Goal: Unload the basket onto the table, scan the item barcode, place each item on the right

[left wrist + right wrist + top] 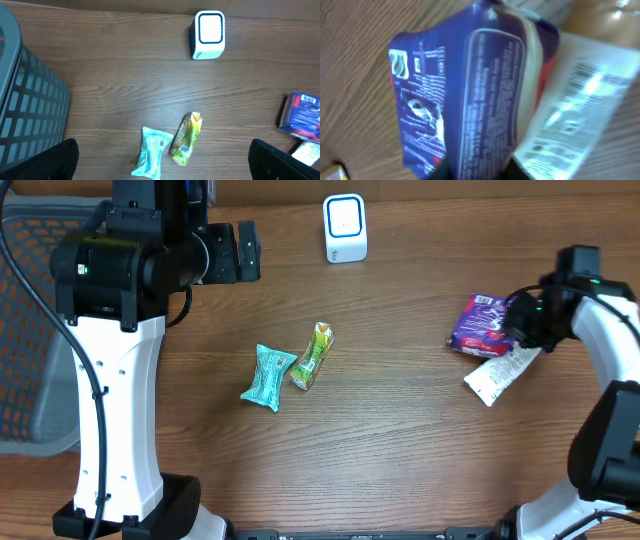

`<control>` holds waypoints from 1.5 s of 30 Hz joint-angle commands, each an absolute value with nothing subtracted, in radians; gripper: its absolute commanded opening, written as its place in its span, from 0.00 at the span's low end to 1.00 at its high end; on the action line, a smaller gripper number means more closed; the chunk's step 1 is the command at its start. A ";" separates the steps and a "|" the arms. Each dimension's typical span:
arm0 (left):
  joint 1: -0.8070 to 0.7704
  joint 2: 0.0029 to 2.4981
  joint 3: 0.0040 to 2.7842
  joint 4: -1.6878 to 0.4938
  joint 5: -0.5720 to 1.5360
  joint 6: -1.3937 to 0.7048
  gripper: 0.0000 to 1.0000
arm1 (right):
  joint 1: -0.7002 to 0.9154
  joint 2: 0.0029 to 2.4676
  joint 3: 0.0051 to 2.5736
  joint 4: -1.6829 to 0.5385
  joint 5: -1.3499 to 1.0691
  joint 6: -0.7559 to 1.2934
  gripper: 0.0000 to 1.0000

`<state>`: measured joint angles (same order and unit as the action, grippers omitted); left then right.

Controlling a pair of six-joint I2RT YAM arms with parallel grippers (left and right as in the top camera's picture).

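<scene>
- The table (400, 450) is brown wood with long streaky lines.
- The purple packet (480, 322) sits at the right of the overhead view. It is shiny and crinkly, with tiny white print on it. It touches a white tube (497, 377) with black print.
- The right tool (518, 322) is right at the purple packet's edge. It is so close that I cannot tell if its fingers are apart or pinching the packet.
- The white scanner (345, 228) is a little box with round corners and a blue ring on its face. It stands at the top middle, well apart from the purple packet.
- The left tool (247, 250) hangs at the upper left. Its black fingers are wide apart and hold nothing.
- A puffy teal packet (268, 377) and a thin green packet (313, 356) lie just beside each other in the middle.
- A grey basket (25, 330) with a grid of holes is at the left edge.
</scene>
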<state>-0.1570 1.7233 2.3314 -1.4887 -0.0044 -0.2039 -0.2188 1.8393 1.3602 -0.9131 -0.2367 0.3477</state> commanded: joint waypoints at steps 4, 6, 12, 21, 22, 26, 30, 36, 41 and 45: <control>-0.157 1.730 2.329 -1.488 -0.003 -0.210 0.99 | -0.305 1.816 1.475 -1.022 -0.437 0.297 0.53; -0.157 1.730 2.329 -1.488 -0.003 -0.210 1.00 | -0.302 1.815 1.522 -1.077 -0.440 0.261 0.57; -0.157 1.730 2.329 -1.488 -0.003 -0.210 1.00 | -0.206 1.793 1.619 -1.185 -0.442 0.235 0.58; -0.153 1.729 2.331 -1.428 -0.012 -0.221 0.99 | 0.074 1.785 1.617 -1.128 -0.465 0.295 0.58; -0.147 1.729 2.333 -1.429 -0.025 -0.212 1.00 | 0.113 1.786 1.616 -1.106 -0.461 0.301 0.59; -0.092 1.720 2.339 -1.450 -0.036 -0.202 1.00 | 0.269 1.793 1.598 -0.995 -0.360 0.398 0.65; -0.004 1.718 2.375 -1.496 -0.031 -0.204 0.99 | 0.388 1.816 1.583 -0.897 -0.297 0.446 0.67; 0.148 1.718 2.407 -1.548 -0.021 -0.207 1.00 | 0.511 1.907 1.583 -0.751 -0.183 0.446 0.67; 0.170 1.718 2.406 -1.547 -0.007 -0.206 1.00 | 0.531 2.001 1.583 -0.684 -0.176 0.445 0.67; 0.170 1.718 2.406 -1.547 -0.008 -0.204 1.00 | 0.531 2.062 1.583 -0.628 -0.176 0.441 0.68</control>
<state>0.1703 1.7233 2.3856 -1.5478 -0.0185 -0.2104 0.5346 2.0354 1.5902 -0.6487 -0.2012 0.4377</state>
